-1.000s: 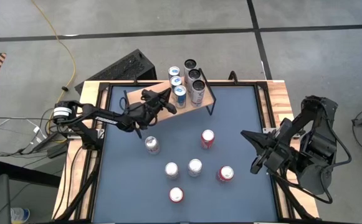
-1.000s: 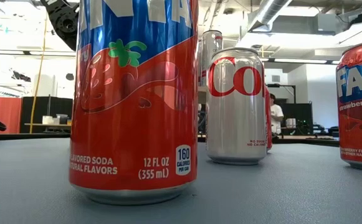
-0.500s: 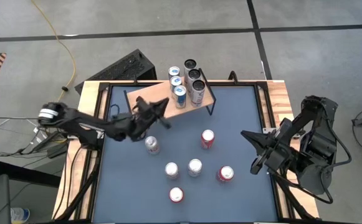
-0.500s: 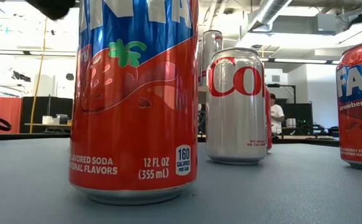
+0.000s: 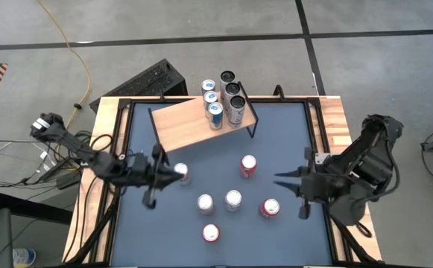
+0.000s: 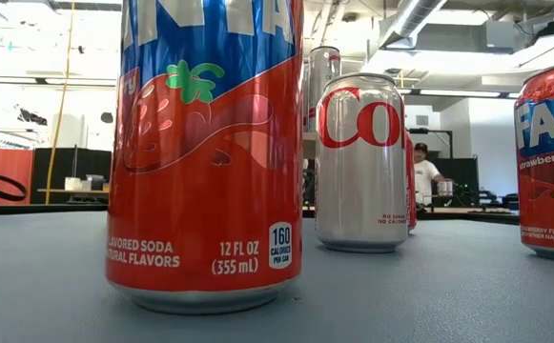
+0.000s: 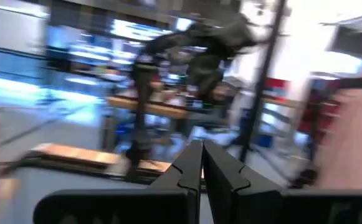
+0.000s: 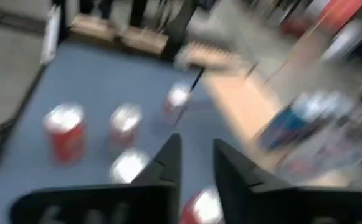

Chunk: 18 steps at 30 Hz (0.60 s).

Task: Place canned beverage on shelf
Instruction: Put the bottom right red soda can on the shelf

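Left claw point(image 5: 173, 173), fingers together, has swung off the shelf point(image 5: 186, 125); right claw point(image 5: 279, 178) parted slightly.

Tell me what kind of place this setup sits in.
Probably a robotics lab or workshop in an industrial space: bare ceiling ducts overhead, a concrete floor with cables trailing beside the table, and a person at benches behind the cans.

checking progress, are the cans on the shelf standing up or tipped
Standing up. The high view shows round tops of six cans clustered at one end of the shelf; none lies on its side.
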Available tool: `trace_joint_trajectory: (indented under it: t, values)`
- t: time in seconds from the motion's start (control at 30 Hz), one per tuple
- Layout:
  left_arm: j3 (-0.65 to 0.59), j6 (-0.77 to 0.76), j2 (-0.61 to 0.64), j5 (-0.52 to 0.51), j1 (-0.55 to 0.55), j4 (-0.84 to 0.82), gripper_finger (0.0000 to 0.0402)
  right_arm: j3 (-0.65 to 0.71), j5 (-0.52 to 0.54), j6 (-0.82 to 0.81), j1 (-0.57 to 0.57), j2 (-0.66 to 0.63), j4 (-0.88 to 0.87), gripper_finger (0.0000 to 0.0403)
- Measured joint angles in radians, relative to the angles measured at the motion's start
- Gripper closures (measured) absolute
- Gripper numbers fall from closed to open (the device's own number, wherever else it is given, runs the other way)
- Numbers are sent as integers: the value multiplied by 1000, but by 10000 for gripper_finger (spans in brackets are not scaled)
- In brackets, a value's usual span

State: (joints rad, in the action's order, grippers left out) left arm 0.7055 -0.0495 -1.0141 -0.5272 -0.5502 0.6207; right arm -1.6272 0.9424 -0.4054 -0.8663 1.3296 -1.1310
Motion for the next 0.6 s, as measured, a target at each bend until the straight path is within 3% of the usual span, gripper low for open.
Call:
trace_joint_trajectory:
  t: [0.13, 0.3, 0.47, 0.6]
  values:
    - [0, 18, -24, -7, -83, -6, 377, 0, -170, -232, 5, 33, -180, 233]
    - [0, 10, -67, -11, -139, 2, 356, 0, -332, -341, 4, 108, -248, 149]
    - [0, -23, -122, -41, -154, 28, 333, 0, -539, -388, 18, 219, -251, 118]
    - [0, -7, -146, -37, -153, 64, 318, 0, -598, -379, 30, 296, -249, 108]
